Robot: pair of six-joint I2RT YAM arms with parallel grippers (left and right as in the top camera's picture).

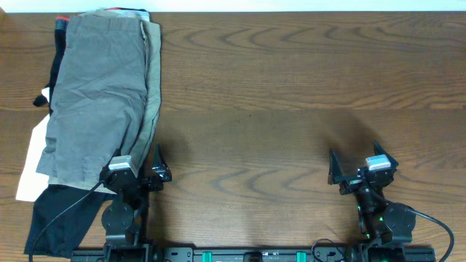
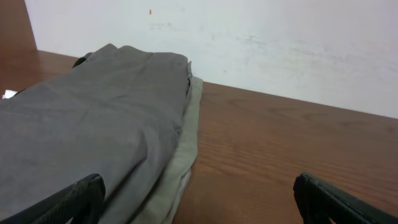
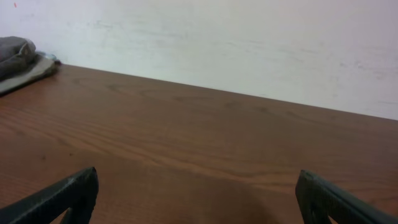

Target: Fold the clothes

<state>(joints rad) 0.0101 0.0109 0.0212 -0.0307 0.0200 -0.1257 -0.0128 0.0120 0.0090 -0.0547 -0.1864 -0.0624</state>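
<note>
The grey shorts (image 1: 98, 94) lie folded lengthwise on top of a pile at the table's left side. They also show in the left wrist view (image 2: 87, 130) and, far off at the left edge, in the right wrist view (image 3: 15, 50). My left gripper (image 1: 138, 161) is open and empty at the pile's near right corner; in its own view (image 2: 199, 199) its left finger is over the grey cloth and its right finger over bare wood. My right gripper (image 1: 355, 164) is open and empty at the front right, over bare wood (image 3: 199, 196).
Lighter khaki shorts (image 1: 151, 94) lie under the grey shorts, their edge showing along the right side (image 2: 186, 143). A black garment (image 1: 58, 211) and a white one (image 1: 33, 156) stick out at the pile's near left. The wooden table (image 1: 291, 94) stretches right of the pile.
</note>
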